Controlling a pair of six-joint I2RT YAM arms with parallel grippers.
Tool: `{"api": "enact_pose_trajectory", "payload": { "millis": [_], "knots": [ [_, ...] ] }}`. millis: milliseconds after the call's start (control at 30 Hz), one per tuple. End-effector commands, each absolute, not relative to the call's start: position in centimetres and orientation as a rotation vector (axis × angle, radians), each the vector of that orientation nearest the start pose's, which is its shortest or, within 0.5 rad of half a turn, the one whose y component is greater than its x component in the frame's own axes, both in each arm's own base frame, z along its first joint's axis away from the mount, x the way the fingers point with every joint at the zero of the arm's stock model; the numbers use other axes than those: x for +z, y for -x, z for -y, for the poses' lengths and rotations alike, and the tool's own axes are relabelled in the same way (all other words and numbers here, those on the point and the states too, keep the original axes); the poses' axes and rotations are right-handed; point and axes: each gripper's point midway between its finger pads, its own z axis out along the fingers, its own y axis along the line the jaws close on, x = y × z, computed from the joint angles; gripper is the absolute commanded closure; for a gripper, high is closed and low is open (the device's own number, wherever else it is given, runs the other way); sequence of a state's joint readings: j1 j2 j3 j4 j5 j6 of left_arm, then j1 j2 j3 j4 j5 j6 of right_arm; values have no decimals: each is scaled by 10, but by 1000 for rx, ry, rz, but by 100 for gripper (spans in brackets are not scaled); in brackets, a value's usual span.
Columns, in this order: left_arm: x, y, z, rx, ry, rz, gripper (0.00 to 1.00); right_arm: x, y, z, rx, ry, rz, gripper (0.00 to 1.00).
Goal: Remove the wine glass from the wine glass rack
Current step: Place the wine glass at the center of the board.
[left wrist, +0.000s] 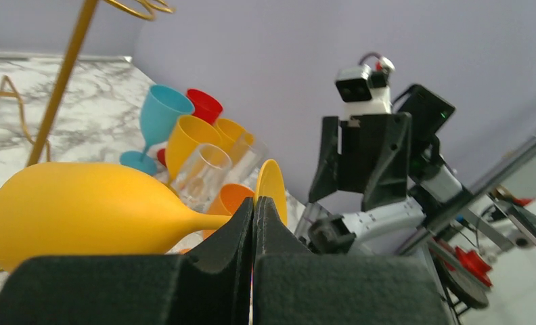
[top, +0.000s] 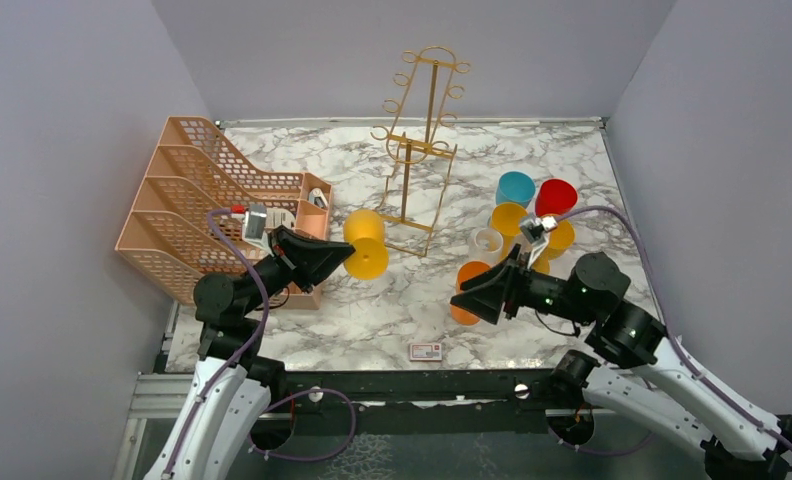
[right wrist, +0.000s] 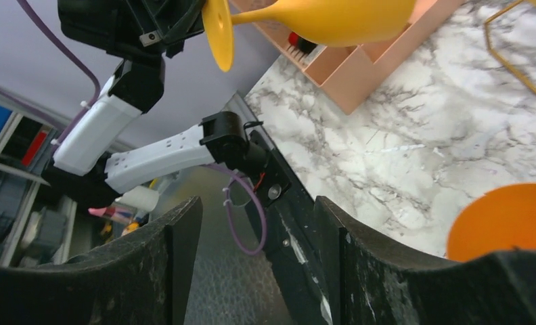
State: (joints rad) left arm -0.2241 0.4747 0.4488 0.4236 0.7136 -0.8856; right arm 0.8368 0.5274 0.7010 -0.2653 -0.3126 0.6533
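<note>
Marble-patterned counter (top: 372,320), white with grey veins, closed in by plain lavender walls (top: 62,130).

- Gold wire wine glass rack (top: 424,140) stands upright at the back centre, its rectangular base frame on the counter.
- Yellow wine glass (top: 365,243) is off the rack. It is held on its side just beside the front-left of the rack base, between the rack and a peach mesh organiser (top: 197,190). The bowl points toward the rack and the foot toward the front of the counter. The bowl does not touch the counter.
- Left end effector (top: 344,256): fingers pressed together on the glass's stem, just behind the foot, clearly seen in the left wrist view.
- Right end effector (top: 459,300): fingers stand apart with only air between them, high over the counter by an orange glass (right wrist: 509,223).
- Cluster on the right side of the counter: blue glass (top: 515,187), red glass (top: 556,196), another yellow glass (top: 509,217) and a clear glass (top: 488,243), close together.
- Small white card (top: 425,350) with a reddish border lies near the counter's front edge; its print is too small to read.
- Organiser compartments hold small items, one with a red part; no label is legible.
</note>
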Motion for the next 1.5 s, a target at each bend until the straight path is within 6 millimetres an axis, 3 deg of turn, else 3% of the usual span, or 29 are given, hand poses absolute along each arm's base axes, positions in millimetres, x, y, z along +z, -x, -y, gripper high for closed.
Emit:
{"api": "enact_pose_trajectory", "payload": {
  "millis": [0,167,433,733,867,1067,1133,1233,1300,1367,1467],
  "knots": [
    [326,-141,196,-1498,-409,-1420,100,296,-97,-264,1513,527,-1801,37],
    [323,-136,199,-1530,-429,-1436,100,288,-94,-285,1593,620,-1876,39],
    [311,-136,212,-1574,-453,-1482,100,293,-102,-306,1626,695,-1877,40],
    [294,-134,249,-1596,-477,-1520,100,302,-104,-314,1659,730,-1848,42],
    [291,-135,256,-1586,-472,-1529,100,295,-102,-312,1648,731,-1871,56],
    [291,-128,259,-1600,-492,-1522,100,289,-101,-307,1636,718,-1862,96],
    [288,-122,259,-1613,-514,-1528,99,289,-101,-307,1636,716,-1853,99],
    [279,-112,259,-1633,-565,-1564,67,288,-102,-307,1627,718,-1841,99],
    [268,-109,257,-1605,-583,-1628,53,287,-104,-307,1608,718,-1836,99],
    [258,-106,254,-1568,-604,-1695,47,287,-106,-306,1590,716,-1834,99],
    [255,-97,250,-1579,-634,-1722,46,287,-108,-307,1583,721,-1829,99]
  ]
}}
